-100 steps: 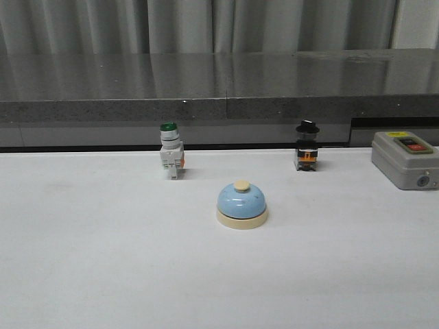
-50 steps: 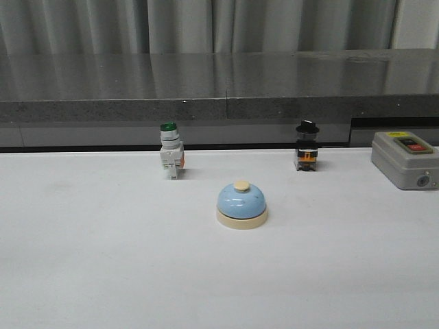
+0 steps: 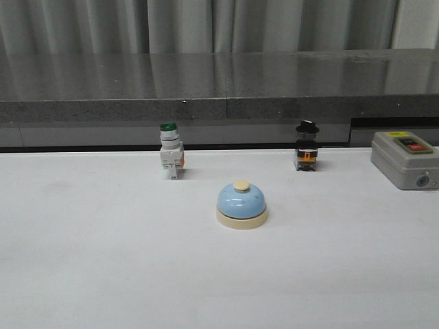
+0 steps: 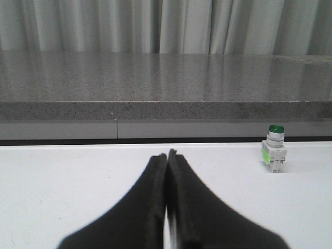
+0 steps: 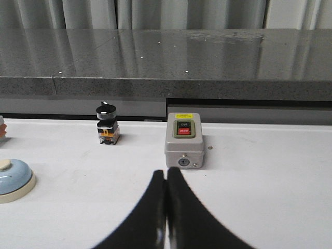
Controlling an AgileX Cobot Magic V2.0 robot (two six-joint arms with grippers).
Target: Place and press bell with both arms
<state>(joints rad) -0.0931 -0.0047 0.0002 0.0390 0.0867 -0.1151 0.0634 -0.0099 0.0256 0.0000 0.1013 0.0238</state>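
Note:
The bell (image 3: 241, 205), a light-blue dome on a cream base with a cream button, stands alone in the middle of the white table; part of the bell (image 5: 13, 179) also shows in the right wrist view. Neither arm appears in the front view. My left gripper (image 4: 167, 154) is shut with nothing between its fingers, well above bare table and far from the bell. My right gripper (image 5: 166, 173) is shut and empty too, pointing at the grey box, with the bell off to its side.
A green-capped white push-button switch (image 3: 171, 151) stands behind the bell to the left. A black-capped switch (image 3: 306, 147) stands behind it to the right. A grey box with a red button (image 3: 405, 158) sits at the far right. A dark stone ledge (image 3: 219, 96) runs behind the table.

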